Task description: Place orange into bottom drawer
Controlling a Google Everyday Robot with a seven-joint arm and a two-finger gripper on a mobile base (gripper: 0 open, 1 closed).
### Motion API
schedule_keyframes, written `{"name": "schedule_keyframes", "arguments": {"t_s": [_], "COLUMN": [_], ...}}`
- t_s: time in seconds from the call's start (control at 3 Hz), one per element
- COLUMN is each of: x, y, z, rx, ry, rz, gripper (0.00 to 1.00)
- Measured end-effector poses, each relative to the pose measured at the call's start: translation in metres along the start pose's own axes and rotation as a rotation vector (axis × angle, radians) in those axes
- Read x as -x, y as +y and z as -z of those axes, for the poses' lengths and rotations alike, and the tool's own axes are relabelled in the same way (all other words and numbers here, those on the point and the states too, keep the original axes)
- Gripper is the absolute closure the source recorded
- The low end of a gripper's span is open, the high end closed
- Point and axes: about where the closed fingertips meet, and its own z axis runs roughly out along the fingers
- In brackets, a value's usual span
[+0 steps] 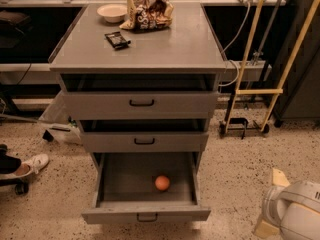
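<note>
The orange (162, 183) is seen resting inside the pulled-out bottom drawer (115, 215), so placement is judged complete. The gripper (280, 209) is found low at the right, well apart from the drawer, and it is open. Only a clear retreat is judged to be called for next.

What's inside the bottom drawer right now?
The orange lies right of centre on the floor of the bottom drawer. The drawer's back is hidden under the middle drawer. The gripper sits outside, lower right.

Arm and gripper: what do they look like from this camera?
The arm is a rounded white shell with grey seams and pale tan pieces along its edge; no cables show. The gripper is in the view's bottom right corner.
</note>
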Motion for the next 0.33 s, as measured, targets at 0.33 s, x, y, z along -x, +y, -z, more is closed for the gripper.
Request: {"name": "schedule_keyframes", "arguments": {"t_s": [0.33], "x": [0.0000], "y": [0.0000], "z": [0.0000], "rx": [0.000], "ry": [0.000], "rz": [0.000], "gripper": [0.00]}}
